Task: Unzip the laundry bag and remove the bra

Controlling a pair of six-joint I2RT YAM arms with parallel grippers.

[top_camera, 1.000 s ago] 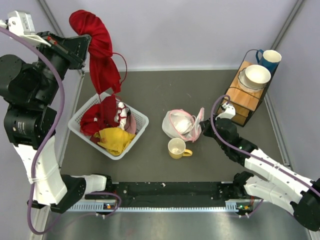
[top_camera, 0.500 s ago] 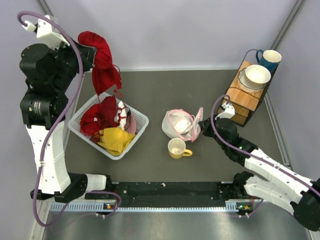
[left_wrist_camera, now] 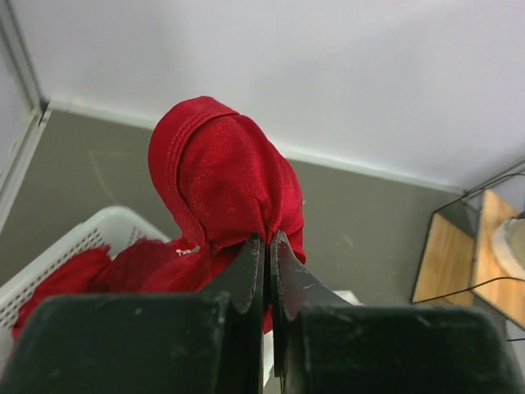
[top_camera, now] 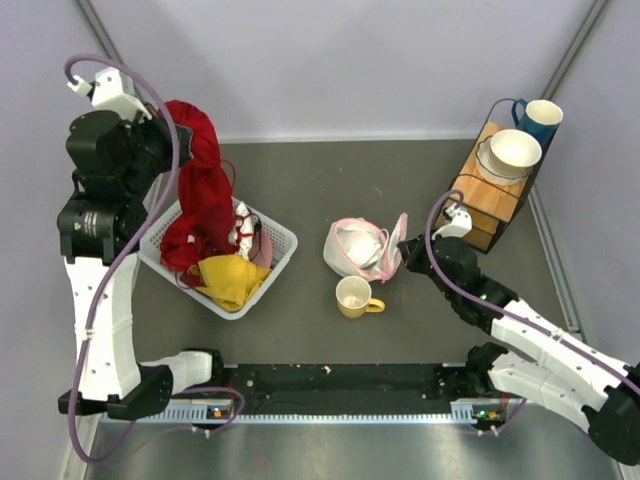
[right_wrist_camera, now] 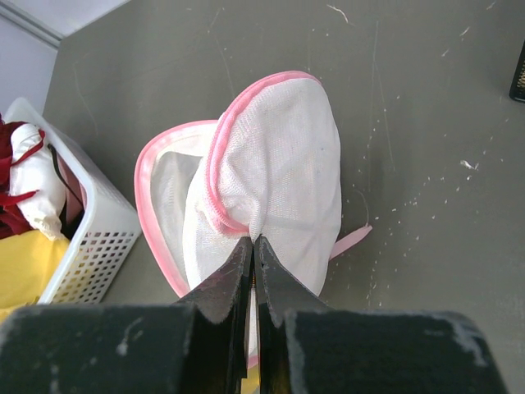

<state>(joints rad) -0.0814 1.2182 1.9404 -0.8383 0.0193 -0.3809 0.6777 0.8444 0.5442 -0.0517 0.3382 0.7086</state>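
The laundry bag (top_camera: 360, 250) of white mesh with pink trim lies mid-table, its mouth open upwards. White fabric inside the opening looks like the bra (top_camera: 364, 243). My right gripper (top_camera: 403, 250) is shut on a fold of the bag's mesh at its right side; in the right wrist view the right gripper (right_wrist_camera: 253, 240) pinches the bag (right_wrist_camera: 287, 164) just below the pink zipper edge. My left gripper (top_camera: 172, 135) is shut on a red garment (top_camera: 200, 190) that hangs down into the white basket; the left wrist view shows the left gripper (left_wrist_camera: 267, 238) clamped on the red garment (left_wrist_camera: 221, 172).
The white slatted basket (top_camera: 285, 240) at left holds red, yellow and white clothes. A yellow mug (top_camera: 354, 296) stands just in front of the bag. A wooden rack (top_camera: 490, 195) at the back right carries a bowl (top_camera: 515, 150) and a blue mug (top_camera: 540, 118).
My left arm has come down and forward, lowering the red garment so that more of it hangs in the basket. The right gripper and the bag have barely moved.
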